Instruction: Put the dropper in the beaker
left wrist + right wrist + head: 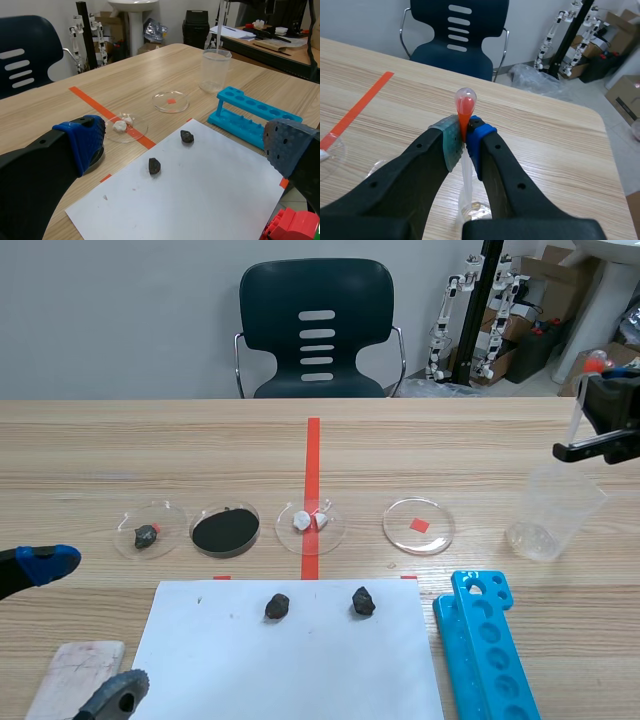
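My right pincer (465, 142) pinches the dropper (465, 102) just under its red bulb, hanging it over the beaker (556, 508). If I let go off-centre, its tip could catch the rim and topple the light beaker.

L gripper (187, 146) spread wide — beaker (215, 70) ahead.

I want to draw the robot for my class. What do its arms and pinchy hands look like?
The left gripper has two thick black fingers; one tip wears a bright blue dotted pad, the other a darker dotted one. The right gripper has the same chunky black fingers, with a grey-green pad and a blue pad.
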Motion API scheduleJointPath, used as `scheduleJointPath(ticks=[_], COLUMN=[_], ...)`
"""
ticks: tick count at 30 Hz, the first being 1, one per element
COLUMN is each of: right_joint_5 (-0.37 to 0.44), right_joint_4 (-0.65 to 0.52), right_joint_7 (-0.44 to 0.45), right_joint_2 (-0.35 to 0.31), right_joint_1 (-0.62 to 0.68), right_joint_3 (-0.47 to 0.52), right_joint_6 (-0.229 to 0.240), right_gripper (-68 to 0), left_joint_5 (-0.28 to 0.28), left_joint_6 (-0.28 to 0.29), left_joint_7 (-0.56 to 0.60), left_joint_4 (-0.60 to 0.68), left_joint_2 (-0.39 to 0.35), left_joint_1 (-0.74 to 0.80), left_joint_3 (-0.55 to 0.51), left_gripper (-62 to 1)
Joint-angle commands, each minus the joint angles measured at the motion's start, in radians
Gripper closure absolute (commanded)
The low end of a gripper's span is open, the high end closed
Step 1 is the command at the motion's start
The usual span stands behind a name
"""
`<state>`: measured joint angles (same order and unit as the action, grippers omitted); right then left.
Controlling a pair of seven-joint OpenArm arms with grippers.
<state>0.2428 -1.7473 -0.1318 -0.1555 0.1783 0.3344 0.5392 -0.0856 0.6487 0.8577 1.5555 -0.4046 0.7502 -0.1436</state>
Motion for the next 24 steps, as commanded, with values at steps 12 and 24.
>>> scheduleJointPath(ticks=[12,24], right_joint_5=[0.003,-0.024], right_joint_4=[-0.004,0.084], right_joint_7=[0.014,0.076], right_joint_2=[-0.035,-0.035], right_joint_1=[-0.010,-0.010], right_joint_3=[0.020,0.018], right_joint_6=[-0.016,-0.016], right_gripper=[-0.4,-0.4], left_joint_5=[0.014,0.014], left_joint_6=[0.001,0.001], left_joint_7=[0.018,0.018], left_joint_4=[0.022,0.022], left_joint_2=[0.002,0.002], left_joint_1=[0.000,0.000], left_joint_3=[-0.004,-0.004], left_gripper=[-62.3,-62.3])
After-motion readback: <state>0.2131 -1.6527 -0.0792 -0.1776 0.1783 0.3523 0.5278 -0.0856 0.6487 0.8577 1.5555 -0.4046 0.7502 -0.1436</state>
